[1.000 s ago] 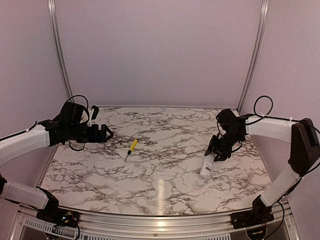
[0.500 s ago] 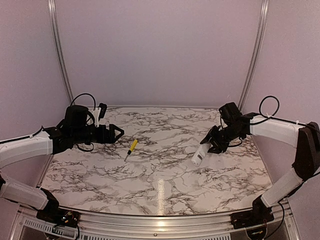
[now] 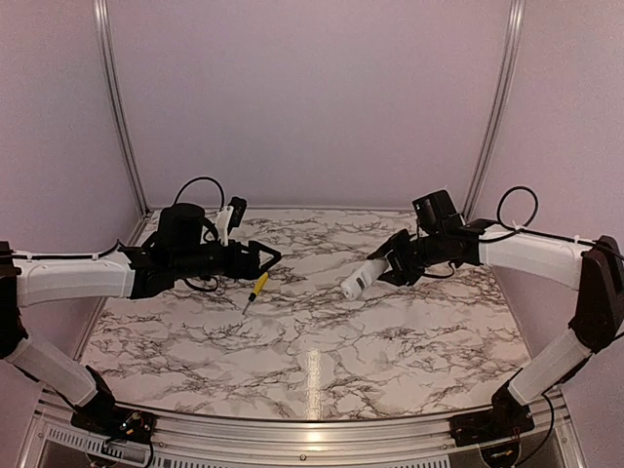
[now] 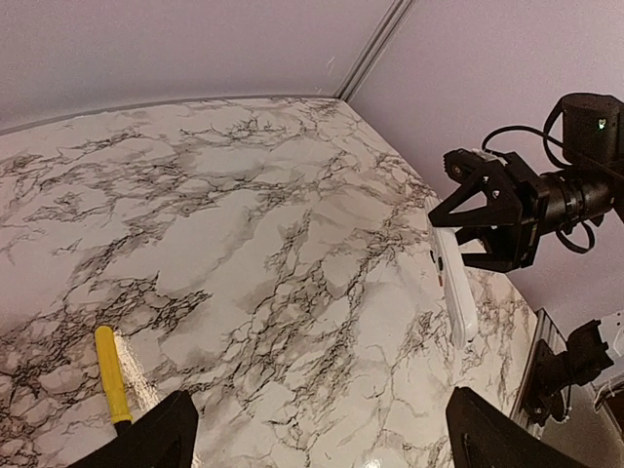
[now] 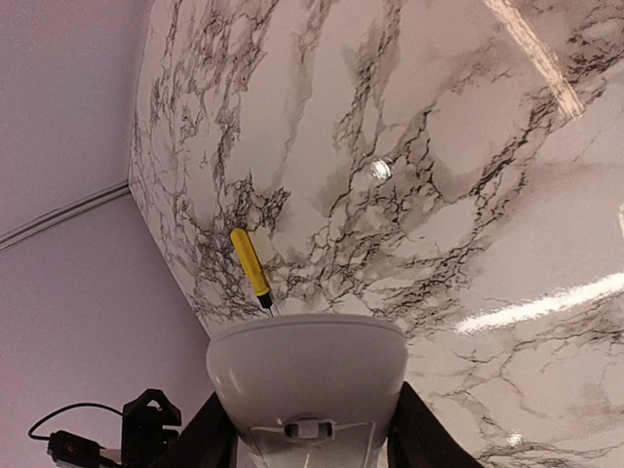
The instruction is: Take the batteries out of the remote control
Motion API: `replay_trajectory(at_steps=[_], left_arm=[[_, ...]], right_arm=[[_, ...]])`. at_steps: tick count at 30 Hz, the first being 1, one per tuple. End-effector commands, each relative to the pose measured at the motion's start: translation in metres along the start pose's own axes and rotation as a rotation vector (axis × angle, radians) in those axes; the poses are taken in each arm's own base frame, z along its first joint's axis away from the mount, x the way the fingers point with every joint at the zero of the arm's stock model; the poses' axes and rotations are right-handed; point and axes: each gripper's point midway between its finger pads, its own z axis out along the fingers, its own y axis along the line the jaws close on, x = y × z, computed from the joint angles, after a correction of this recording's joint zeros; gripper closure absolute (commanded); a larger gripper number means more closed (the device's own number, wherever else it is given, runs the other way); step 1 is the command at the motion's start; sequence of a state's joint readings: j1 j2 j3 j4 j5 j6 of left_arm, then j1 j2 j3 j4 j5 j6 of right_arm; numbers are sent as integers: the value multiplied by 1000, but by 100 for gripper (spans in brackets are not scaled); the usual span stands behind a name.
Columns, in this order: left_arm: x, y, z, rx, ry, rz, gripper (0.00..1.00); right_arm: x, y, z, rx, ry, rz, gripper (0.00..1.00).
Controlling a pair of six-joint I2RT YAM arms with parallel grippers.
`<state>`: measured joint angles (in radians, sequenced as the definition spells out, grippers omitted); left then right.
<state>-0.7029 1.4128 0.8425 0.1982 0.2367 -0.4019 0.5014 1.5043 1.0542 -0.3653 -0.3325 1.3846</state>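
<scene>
Remote control (image 3: 363, 280) hangs over the desk (image 3: 312, 336) toward 2 o'clock, one end clamped in the right pincer (image 3: 393, 266); its battery recess cannot be made out. Left pincer (image 3: 273, 257) gapes wide, empty, near the screwdriver (image 3: 256, 287) at 10 o'clock.

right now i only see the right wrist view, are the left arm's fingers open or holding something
observer: left fingers are wide open and empty.
operator: where's the screwdriver from them
observer: the yellow-handled screwdriver lies on the white marble-patterned table close beside them, untouched.
operator: and my remote
observer: right fingers hold the slim white plastic remote control by one end, its free end pointing towards the left arm.
</scene>
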Motion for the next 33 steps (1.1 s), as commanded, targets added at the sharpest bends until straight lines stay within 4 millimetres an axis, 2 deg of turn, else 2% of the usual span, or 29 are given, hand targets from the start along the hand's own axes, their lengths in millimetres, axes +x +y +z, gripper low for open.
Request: replay_trajectory(at_steps=[1,9,14,25,33], left_arm=[[-32,-35,8,117,-87,9,7],[-48,-64,14,235,-146,1,8],[-60,-74,17,280,-195,17,9],[-61,-90,32,348,-211,43,14],[-60,-94,41,362,-205,44,18]], right_arm=[[-2,56,-6,-166,-36,79,85],[-10,86,-16,-234,-72,156,85],[-5,99,-18,-280,-75,213,85],[17,129,-14,-350,-52,276,85],[25,141,-17,-367,-45,282,86]])
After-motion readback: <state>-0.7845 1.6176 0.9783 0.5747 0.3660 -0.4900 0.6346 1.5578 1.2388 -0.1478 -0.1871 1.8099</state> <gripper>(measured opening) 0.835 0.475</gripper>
